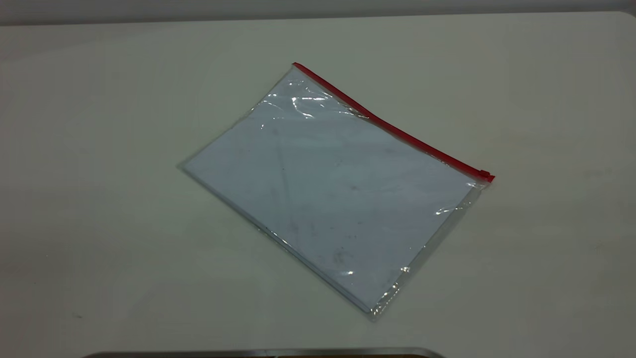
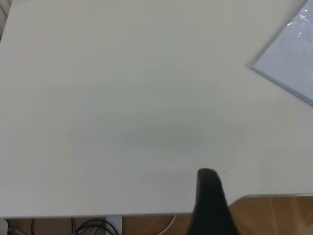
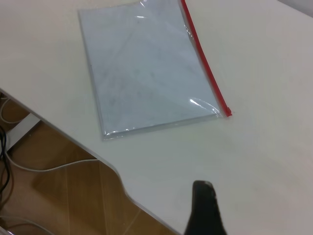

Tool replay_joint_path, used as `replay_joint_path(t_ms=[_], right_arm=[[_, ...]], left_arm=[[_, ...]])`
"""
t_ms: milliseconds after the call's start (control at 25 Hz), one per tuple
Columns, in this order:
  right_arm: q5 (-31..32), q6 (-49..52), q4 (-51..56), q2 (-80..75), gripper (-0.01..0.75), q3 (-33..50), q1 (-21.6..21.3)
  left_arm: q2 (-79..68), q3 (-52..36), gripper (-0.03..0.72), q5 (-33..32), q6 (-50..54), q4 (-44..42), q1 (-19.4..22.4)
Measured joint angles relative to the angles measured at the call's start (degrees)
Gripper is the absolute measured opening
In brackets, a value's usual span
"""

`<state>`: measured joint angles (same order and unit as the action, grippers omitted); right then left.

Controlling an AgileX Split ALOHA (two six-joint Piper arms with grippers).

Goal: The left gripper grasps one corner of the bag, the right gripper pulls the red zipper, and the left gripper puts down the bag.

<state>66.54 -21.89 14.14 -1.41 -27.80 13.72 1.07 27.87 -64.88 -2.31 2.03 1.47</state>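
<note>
our fingers' state we cannot tell: only one tip each of our left gripper [image 2: 211,203] and right gripper [image 3: 205,210] shows, near the tabletop [image 1: 99,99] edge. untouched, the bag [image 1: 333,194] lies mid-tabletop; every step remains.

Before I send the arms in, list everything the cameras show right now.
bag: one, clear plastic with white paper inside, lying flat and skewed at the middle of the table.
red zipper: one, red strip along the bag's far long edge; small slider tab at its right end.
table: one, white, under the bag.
cables: several, light and dark, on the wooden floor beyond the table edge.
left gripper: one black finger tip showing over the table's edge, apart from the bag.
right gripper: one black finger tip showing near the table's edge, apart from the bag.
</note>
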Motion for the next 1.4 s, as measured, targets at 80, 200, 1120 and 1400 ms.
replay_joint_path(t_ms=[80, 200, 1120, 1400], right_arm=[[0.0, 0.0, 0.0, 0.0, 0.585, 0.0, 0.0], [0.0, 0.0, 0.0, 0.0, 0.585, 0.0, 0.0], [-1.4, 12.6, -10.7, 2.3, 0.585, 0.1, -16.0], [-1.5, 16.1, -12.5, 2.3, 0.585, 0.1, -16.0]], left_arm=[[0.0, 0.0, 0.590, 0.0, 0.0, 0.0, 0.0], [0.0, 0.0, 0.590, -0.1, 0.0, 0.0, 0.0], [0.0, 0.0, 0.590, -0.1, 0.0, 0.0, 0.0], [0.0, 0.0, 0.590, -0.1, 0.0, 0.0, 0.0]])
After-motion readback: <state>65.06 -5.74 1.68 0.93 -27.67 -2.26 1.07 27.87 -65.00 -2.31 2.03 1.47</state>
